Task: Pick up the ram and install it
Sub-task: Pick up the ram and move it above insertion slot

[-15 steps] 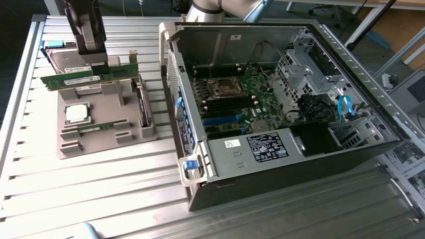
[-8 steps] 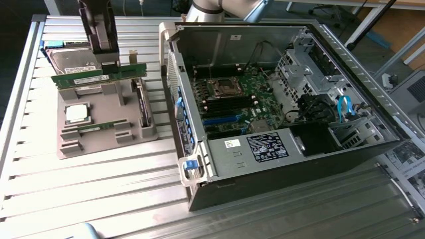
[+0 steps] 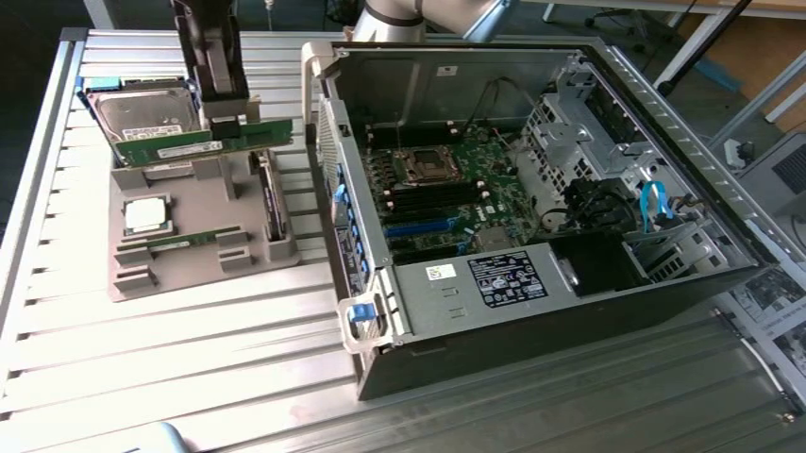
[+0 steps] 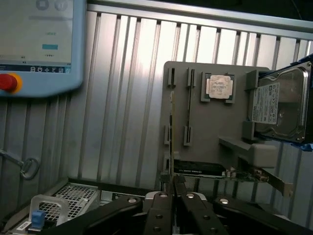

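Exterior view: tool point(image 3: 225, 125) clamps the ram point(image 3: 176, 148) above the grey tray point(image 3: 189, 272). Pick-up done; installing in the computer case point(image 3: 416, 75) remains.

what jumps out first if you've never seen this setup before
The big open computer case on the exterior view's right draws the eye first, its green motherboard laid bare. At the exterior view's left, the gripper holds the ram above a gray parts holder, which also carries a hard drive and a silver processor chip.
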Tool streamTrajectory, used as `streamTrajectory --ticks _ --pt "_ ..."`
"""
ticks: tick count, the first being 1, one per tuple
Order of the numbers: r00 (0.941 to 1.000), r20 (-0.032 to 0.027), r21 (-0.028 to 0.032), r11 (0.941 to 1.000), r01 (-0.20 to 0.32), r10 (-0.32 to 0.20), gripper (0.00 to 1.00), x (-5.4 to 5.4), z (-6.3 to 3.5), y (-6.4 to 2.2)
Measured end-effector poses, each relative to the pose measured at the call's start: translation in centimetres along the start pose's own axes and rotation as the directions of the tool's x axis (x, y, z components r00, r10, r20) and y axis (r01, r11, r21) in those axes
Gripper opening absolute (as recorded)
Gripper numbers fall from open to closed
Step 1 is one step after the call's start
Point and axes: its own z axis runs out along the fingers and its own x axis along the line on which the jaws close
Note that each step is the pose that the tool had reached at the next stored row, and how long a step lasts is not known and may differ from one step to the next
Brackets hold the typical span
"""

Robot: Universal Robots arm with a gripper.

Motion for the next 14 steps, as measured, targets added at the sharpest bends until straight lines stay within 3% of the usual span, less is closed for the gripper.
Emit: streamTrajectory --ticks 14 --pt "1.0 0.0005 -0.0072 1.0 0.0 0.0 0.13 0.3 -0.06 -2.47"
